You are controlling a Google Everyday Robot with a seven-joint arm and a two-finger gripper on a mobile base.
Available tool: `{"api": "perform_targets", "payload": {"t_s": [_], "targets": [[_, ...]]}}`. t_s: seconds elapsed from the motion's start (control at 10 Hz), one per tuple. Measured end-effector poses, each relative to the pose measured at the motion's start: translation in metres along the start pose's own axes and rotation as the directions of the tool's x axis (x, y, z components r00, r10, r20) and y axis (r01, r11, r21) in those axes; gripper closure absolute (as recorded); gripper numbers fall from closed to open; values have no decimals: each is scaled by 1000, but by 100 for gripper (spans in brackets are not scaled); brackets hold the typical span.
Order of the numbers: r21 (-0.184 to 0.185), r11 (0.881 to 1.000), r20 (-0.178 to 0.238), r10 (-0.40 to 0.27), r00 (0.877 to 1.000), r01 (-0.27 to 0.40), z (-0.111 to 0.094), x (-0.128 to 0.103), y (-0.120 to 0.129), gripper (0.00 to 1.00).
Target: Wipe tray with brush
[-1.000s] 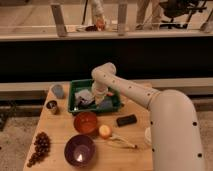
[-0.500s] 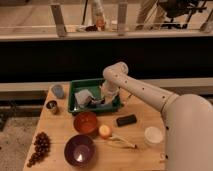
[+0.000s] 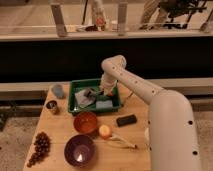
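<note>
Inside the green tray (image 3: 75, 95), gripper (image 3: 101, 92) lowered, brush (image 3: 90, 93) beside it

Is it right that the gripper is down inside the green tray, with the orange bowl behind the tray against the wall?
Not quite. The camera view shows the gripper down inside the green tray, but the orange bowl sits in front of the tray, toward the near edge of the table, not behind it.
</note>
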State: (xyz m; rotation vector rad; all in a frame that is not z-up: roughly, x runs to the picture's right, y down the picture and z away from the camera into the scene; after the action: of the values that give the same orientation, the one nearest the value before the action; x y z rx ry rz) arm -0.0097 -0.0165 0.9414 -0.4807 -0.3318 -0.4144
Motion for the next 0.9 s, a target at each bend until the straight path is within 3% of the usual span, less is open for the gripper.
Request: {"api": "perform_targets", "payload": {"t_s": [0.2,0.4,0.7,0.9], "targets": [[9,1000,20,-19,1000,19,8,-22,-18,100],[3,998,52,-64,997,64,23,-58,-24,100],[-14,993,84,-119,989,120,33,-83,4,100],[-23,989,88,-141,986,143,27,-82,29,100]]}}
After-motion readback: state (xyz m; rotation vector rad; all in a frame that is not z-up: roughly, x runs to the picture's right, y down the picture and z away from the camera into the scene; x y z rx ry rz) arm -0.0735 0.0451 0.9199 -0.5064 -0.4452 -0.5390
